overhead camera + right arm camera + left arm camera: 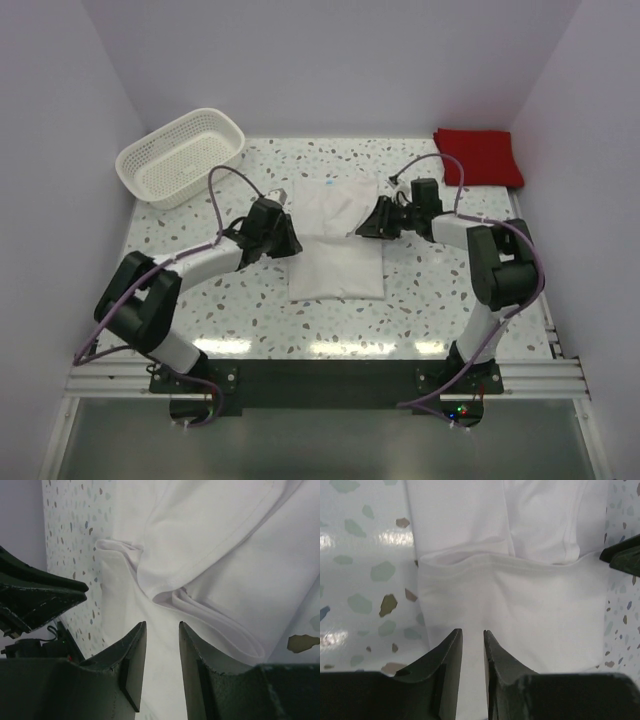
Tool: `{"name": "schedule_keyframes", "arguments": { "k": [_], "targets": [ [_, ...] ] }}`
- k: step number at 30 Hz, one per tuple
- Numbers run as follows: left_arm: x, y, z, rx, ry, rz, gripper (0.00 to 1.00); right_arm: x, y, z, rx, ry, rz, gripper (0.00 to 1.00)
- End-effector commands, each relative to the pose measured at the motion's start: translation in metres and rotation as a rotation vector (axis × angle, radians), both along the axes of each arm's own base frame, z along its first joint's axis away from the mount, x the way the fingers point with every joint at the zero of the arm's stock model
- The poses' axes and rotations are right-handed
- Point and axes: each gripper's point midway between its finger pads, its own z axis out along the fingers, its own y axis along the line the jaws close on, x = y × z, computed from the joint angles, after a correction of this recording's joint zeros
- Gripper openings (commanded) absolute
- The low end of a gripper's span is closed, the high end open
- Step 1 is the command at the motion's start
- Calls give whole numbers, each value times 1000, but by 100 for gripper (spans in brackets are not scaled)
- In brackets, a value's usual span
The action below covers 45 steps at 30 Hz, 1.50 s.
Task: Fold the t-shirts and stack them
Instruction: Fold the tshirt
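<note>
The left arm (190,268) and the right arm (497,262) stand on their bases (190,383) at the near edge, each folded sharply at the elbow and leaning in toward the middle. The left forearm runs right and a little far, with the left gripper (284,238) held low and pointing right. The right forearm runs left, with the right gripper (366,222) held low and pointing left. The grippers face each other, near but apart. Each has its jaws parted by a narrow gap, slightly wider on the right one.
</note>
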Motion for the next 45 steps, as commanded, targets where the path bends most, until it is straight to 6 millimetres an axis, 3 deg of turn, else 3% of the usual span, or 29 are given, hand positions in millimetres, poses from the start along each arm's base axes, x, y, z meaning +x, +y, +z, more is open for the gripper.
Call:
{"name": "schedule_keyframes", "arguments": {
  "k": [1,3,4,9,12,15,16,18,19,21,22,24,25,29,34,37,41,45],
  "targets": [
    [46,-25,14,-72,-115,-47,28,11,0,-5,75,5,19,36],
    [59,-24,8,-66,-111,-34,27,15,-4,-17,63,24,12,36],
    [64,-18,-6,-49,-84,-17,26,18,-9,-22,54,31,4,36],
    [71,16,-38,15,-54,72,23,31,-40,-41,1,57,-66,35],
    [71,18,-34,17,-65,48,24,35,-50,-27,-44,30,-63,35],
    [64,11,-13,3,-100,-2,26,32,-44,7,-9,-25,-49,40],
    [60,5,4,-11,-138,-18,27,24,-39,24,21,-42,-43,41],
    [46,3,12,-14,-143,-38,30,15,-32,41,66,-78,-27,44],
    [37,-3,28,-38,-171,-58,31,-4,-24,38,97,-50,3,45],
    [14,-10,29,-65,-140,-92,33,-23,-14,52,152,-49,36,47],
    [0,-20,38,-86,-154,-129,33,-42,-5,44,162,-21,69,48],
    [-28,-28,28,-117,-101,-162,34,-63,5,47,182,-14,111,48],
    [-41,-35,31,-142,-95,-190,34,-82,14,37,178,16,147,49],
    [-84,-35,-8,-175,38,-233,34,-113,17,18,183,54,172,50],
    [-104,-25,-48,-145,169,-200,32,-129,-1,-34,79,149,123,50],
    [-107,-15,-59,-109,203,-153,29,-133,-19,-54,54,206,48,49],
    [-113,3,-62,-45,219,-101,27,-139,-33,-58,32,234,16,50],
    [-111,15,-49,-2,184,-69,28,-139,-38,-36,-2,176,21,51]
  ]
}}
